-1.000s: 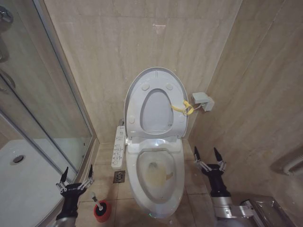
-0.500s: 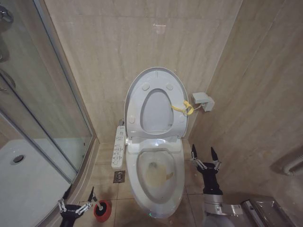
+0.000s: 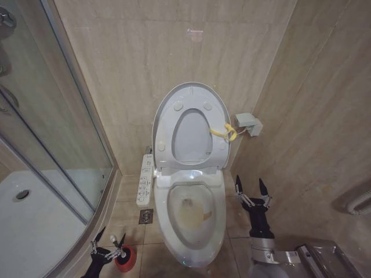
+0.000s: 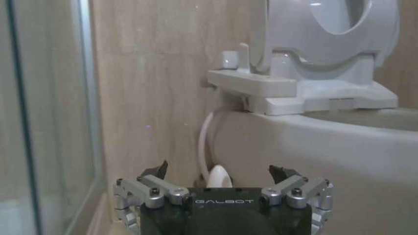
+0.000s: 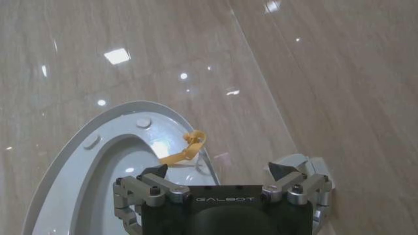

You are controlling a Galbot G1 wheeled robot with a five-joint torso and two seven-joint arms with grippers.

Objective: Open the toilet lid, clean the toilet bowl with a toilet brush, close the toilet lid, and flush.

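The toilet lid (image 3: pixel 190 124) stands up against the wall behind the toilet bowl (image 3: pixel 191 217), so the stained bowl is open for cleaning. On the floor just left of the bowl sits the red holder (image 3: pixel 125 259) with the toilet brush (image 3: pixel 120 253) standing in it (its white handle pokes out). The left gripper (image 3: pixel 108 239) is low, right by the brush, fingers apart, likely to grab the handle. The right gripper (image 3: pixel 249 185) waits just right of the bowl, fingers apart too.
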